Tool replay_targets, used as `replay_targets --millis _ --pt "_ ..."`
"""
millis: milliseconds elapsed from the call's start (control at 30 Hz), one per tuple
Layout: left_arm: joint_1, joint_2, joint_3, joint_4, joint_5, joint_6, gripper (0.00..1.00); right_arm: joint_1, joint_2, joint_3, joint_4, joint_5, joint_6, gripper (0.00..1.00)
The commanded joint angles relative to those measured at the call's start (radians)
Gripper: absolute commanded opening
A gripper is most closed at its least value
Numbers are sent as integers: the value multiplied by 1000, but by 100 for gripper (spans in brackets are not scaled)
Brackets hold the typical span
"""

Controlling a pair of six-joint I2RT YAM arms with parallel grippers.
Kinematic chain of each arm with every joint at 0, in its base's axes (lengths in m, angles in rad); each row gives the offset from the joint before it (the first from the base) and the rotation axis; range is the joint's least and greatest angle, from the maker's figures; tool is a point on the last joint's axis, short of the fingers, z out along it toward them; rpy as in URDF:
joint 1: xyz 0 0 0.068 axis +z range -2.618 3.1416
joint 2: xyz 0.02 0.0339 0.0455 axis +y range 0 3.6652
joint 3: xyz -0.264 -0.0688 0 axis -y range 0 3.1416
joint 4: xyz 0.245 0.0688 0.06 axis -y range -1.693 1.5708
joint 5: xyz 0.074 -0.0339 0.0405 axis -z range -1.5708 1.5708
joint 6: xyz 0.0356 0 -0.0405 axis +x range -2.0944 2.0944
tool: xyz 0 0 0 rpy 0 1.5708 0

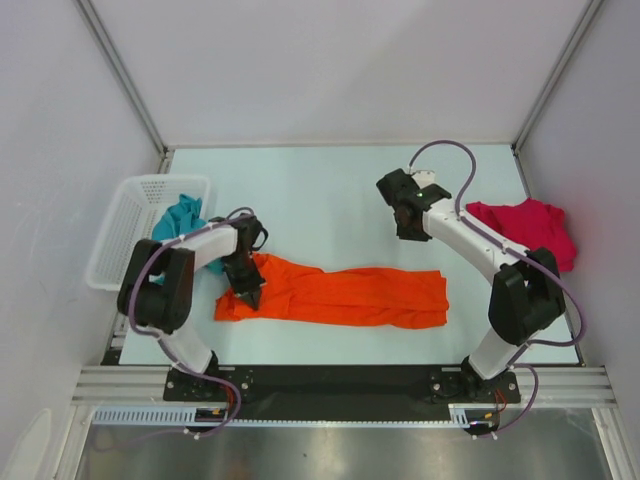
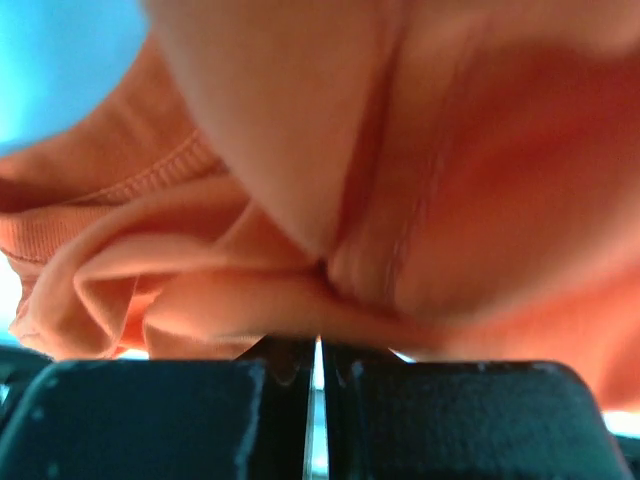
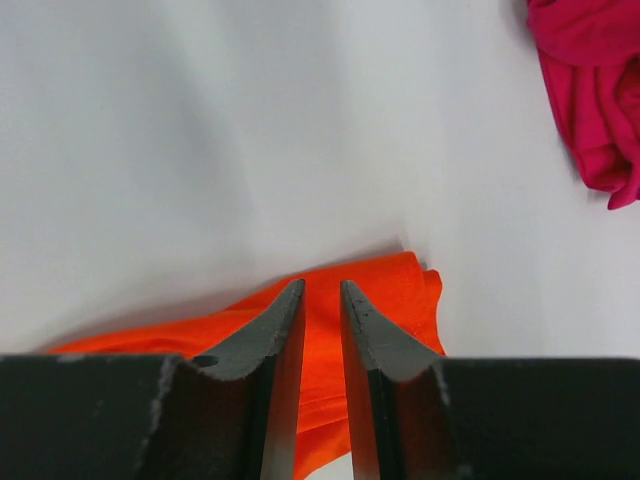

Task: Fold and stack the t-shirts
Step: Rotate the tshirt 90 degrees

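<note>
The orange t-shirt (image 1: 345, 297) lies as a long folded strip across the near middle of the table. My left gripper (image 1: 246, 290) is down on its left end and shut on bunched orange cloth (image 2: 450, 200), which fills the left wrist view above the gripper (image 2: 318, 345). My right gripper (image 1: 405, 225) hangs above the table beyond the strip's right end, slightly open and empty (image 3: 322, 285); the orange shirt's end (image 3: 395, 290) shows past its tips. The red t-shirt (image 1: 525, 230) lies crumpled at the right edge, also in the right wrist view (image 3: 590, 90). The teal t-shirt (image 1: 180, 215) hangs from the basket.
A white mesh basket (image 1: 110, 235) stands at the table's left edge, just left of my left arm. White walls enclose the table on the back and both sides. A metal rail runs along the near edge.
</note>
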Motion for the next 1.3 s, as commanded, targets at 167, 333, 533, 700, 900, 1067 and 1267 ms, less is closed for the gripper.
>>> replay_targets --millis 167,333,533,700,900,1067,1267 --pt "116 312 339 187 -80 70 4 -56 -57 -32 7 2 -28 26" --pt "127 413 523 116 -122 96 4 -65 -60 -45 19 -5 -20 26" --pt "127 558 764 41 -123 119 4 -68 -65 -47 21 -5 -19 26" --pt "122 607 907 5 -117 130 3 -79 -70 -50 24 -2 -26 26" --pt "104 700 1074 -60 -111 163 3 -100 -83 -67 31 -6 -29 26" --pt "101 811 1247 -119 -108 170 4 -109 -106 -81 30 -5 -32 26" --pt "107 935 1476 -199 -97 179 4 -129 -140 -99 24 3 -37 26"
